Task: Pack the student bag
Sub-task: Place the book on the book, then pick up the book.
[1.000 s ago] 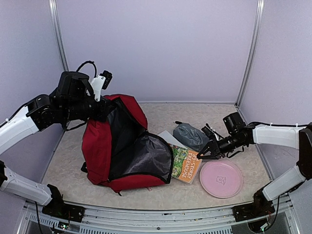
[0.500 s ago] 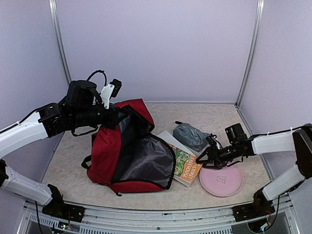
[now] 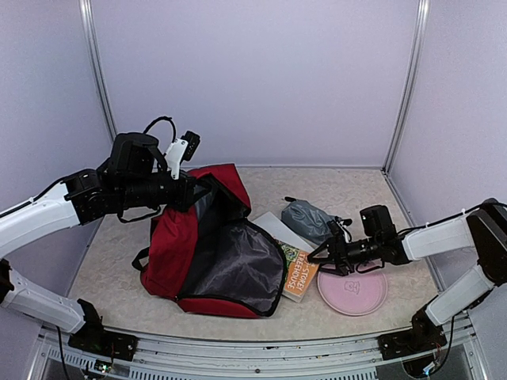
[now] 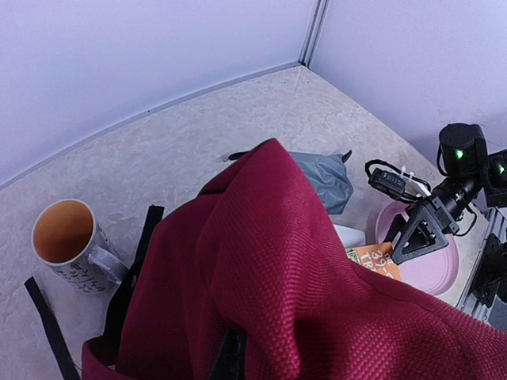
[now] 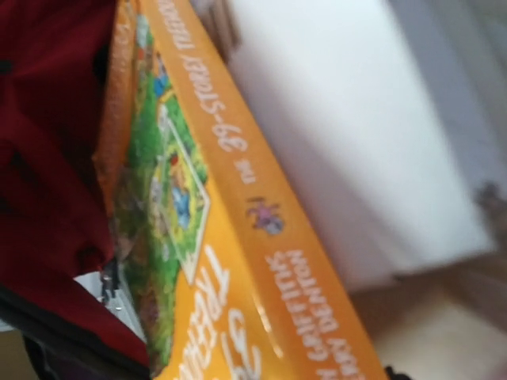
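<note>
— Student bag [image 3: 170, 245] lies left of centre on the table, mouth gaping. Who holds it?
— Left gripper [image 3: 188, 192] pinches its top rim. Right gripper [image 3: 323, 255] has just spread wide, apparently releasing the orange book [image 3: 299, 273] at the opening.

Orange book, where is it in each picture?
Top external: the orange book lies right of centre, against the red bag's open mouth.
Left wrist: only an orange corner shows at the right, peeking past the bag.
Right wrist: it fills the middle, very close.
Shared landmark: the red bag, which sits at the left in the right wrist view.
</note>
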`<action>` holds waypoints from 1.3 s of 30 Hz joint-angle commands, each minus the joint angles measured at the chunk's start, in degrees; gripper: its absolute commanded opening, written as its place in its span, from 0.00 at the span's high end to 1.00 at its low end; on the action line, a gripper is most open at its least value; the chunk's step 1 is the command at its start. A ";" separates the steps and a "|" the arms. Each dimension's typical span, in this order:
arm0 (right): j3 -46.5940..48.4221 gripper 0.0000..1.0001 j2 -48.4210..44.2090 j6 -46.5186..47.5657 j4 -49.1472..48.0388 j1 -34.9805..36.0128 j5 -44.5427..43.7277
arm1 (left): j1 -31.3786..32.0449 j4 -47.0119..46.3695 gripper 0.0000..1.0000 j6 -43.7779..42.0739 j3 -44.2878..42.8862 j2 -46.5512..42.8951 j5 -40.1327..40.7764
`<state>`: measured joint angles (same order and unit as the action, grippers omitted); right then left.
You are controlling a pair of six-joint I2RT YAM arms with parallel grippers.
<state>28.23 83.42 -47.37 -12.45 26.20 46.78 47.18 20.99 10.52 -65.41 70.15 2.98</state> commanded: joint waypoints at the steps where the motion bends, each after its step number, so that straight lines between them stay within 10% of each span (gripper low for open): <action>1: 0.05 0.25 0.79 -5.51 -12.20 2.25 3.10 | -0.42 0.32 1.00 0.33 1.41 0.57 -0.85; 23: 1.69 0.39 14.09 -10.88 -29.66 12.25 1.38 | -1.65 -11.10 1.00 3.74 9.16 2.92 -9.65; 28: 2.99 0.77 15.17 -11.36 -31.17 12.65 1.91 | -1.65 -10.76 1.00 3.70 9.17 2.08 -9.28; 31: 4.23 1.00 11.57 -8.00 -24.85 12.36 2.29 | -1.65 -8.87 1.00 3.14 8.23 0.77 -8.00; 39: 12.34 1.00 -10.09 8.69 13.06 3.59 -5.74 | -1.65 -1.32 1.00 0.68 4.25 -1.93 -0.30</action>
<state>33.98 84.99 -48.95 -17.67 35.46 45.98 46.28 15.77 12.82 -58.33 69.95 -2.42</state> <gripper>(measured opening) 0.200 0.069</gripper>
